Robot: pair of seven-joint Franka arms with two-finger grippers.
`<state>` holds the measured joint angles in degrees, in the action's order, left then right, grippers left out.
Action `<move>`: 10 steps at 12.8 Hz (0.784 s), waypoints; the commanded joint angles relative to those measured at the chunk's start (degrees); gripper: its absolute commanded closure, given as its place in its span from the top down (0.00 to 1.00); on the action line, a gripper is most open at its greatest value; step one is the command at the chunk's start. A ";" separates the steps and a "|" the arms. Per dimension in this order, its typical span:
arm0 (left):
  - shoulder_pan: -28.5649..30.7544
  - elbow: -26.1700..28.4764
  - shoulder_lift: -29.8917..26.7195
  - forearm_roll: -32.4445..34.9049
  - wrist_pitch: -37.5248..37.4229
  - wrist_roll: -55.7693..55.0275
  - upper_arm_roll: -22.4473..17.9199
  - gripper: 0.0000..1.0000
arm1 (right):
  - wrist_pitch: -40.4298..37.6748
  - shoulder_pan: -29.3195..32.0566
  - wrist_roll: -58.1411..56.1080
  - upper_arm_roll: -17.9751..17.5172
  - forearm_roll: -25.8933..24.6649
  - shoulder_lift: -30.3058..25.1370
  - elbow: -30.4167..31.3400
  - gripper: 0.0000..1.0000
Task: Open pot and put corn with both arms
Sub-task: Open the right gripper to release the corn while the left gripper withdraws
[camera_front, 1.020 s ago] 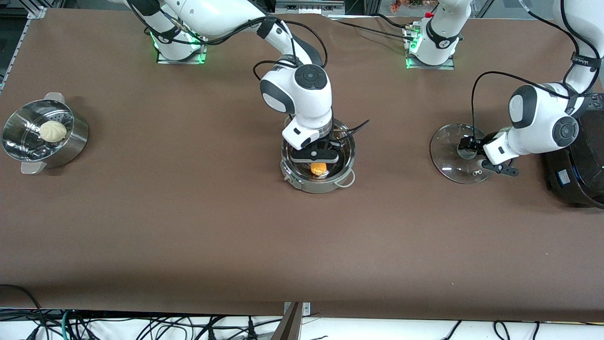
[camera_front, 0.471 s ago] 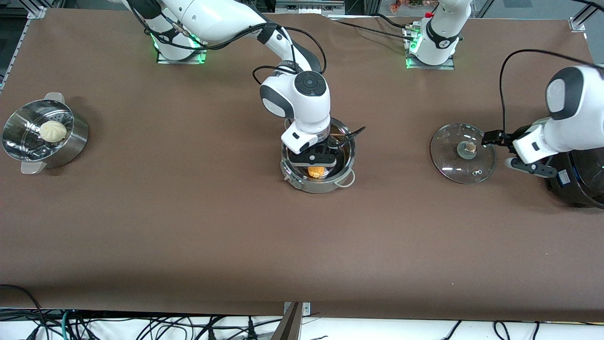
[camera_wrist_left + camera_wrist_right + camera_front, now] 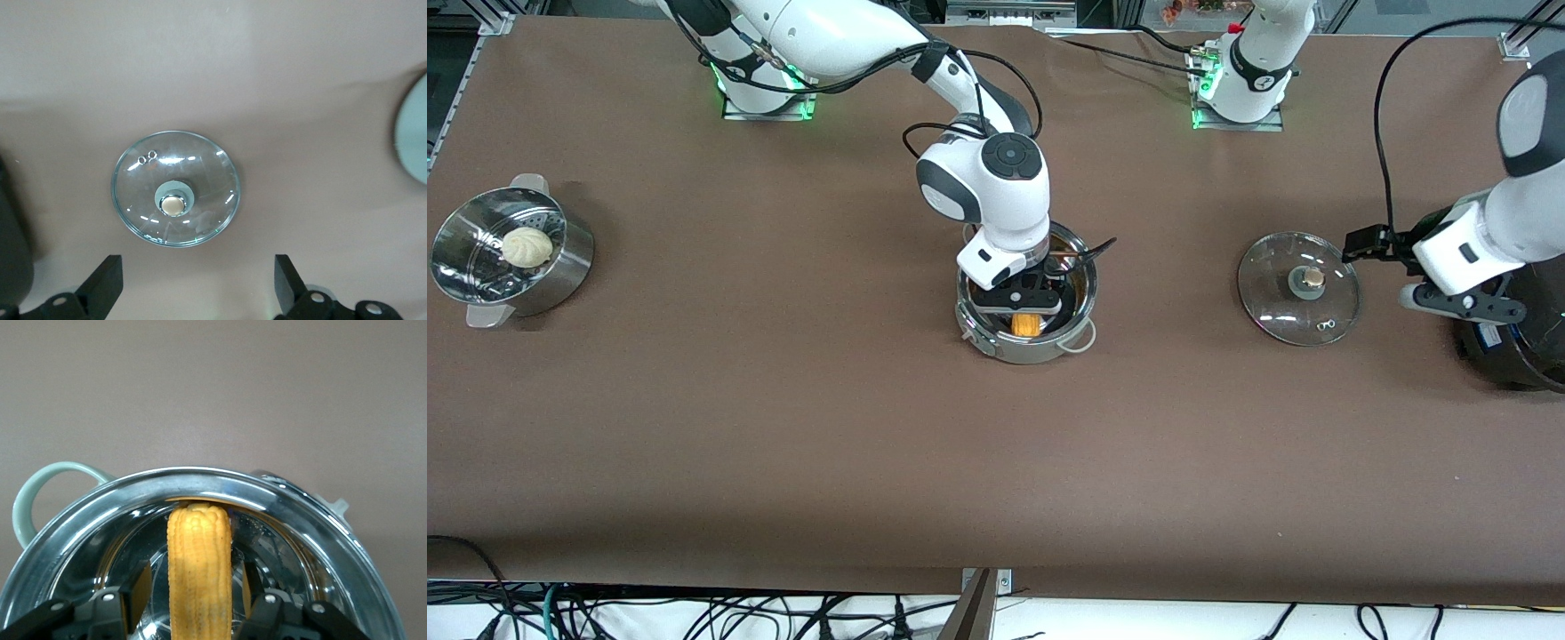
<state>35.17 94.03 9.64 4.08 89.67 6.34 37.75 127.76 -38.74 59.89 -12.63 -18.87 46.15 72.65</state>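
Note:
The steel pot point(image 3: 1049, 351) stands at mid-table with no lid on it. The corn point(image 3: 1026, 324) lies inside it. My right gripper point(image 3: 1021, 307) is down in the pot, its jaws open on either side of the cob with gaps. The right wrist view shows the corn point(image 3: 199, 567) against the pot's rim point(image 3: 200, 477), between my right gripper's point(image 3: 195, 587) fingers. The glass lid point(image 3: 1298, 287) with its tan knob lies flat on the table toward the left arm's end. My left gripper point(image 3: 1368, 243) is open and empty, up in the air beside the lid point(image 3: 175, 188); the left wrist view shows it point(image 3: 197, 267).
A perforated steamer point(image 3: 560, 267) with a white bun point(image 3: 526, 246) stands at the right arm's end of the table. A large black cooker point(image 3: 1516, 338) stands at the left arm's end, close to the lid and under my left arm.
My left gripper has let go of the lid's knob and drawn back and up toward the black cooker. My right gripper has stayed in the pot with the corn.

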 commanded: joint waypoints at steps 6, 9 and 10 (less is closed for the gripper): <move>-26.81 -7.81 -3.05 -3.98 0.04 -0.89 -28.15 1.00 | -13.74 0.42 -3.18 -0.20 -0.47 -7.11 -1.63 0.76; -32.60 -1.77 -7.34 -3.91 4.11 -2.89 -34.92 1.00 | -21.66 3.04 -10.91 -0.20 -0.03 -11.77 -1.46 0.80; -33.14 0.17 -8.40 -3.56 4.90 -5.43 -35.11 1.00 | -23.59 4.45 -13.11 -0.20 0.06 -12.92 -1.28 0.82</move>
<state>4.58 88.21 5.54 1.10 92.16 4.45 4.60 107.41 -36.85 50.96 -12.44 -18.86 36.03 70.29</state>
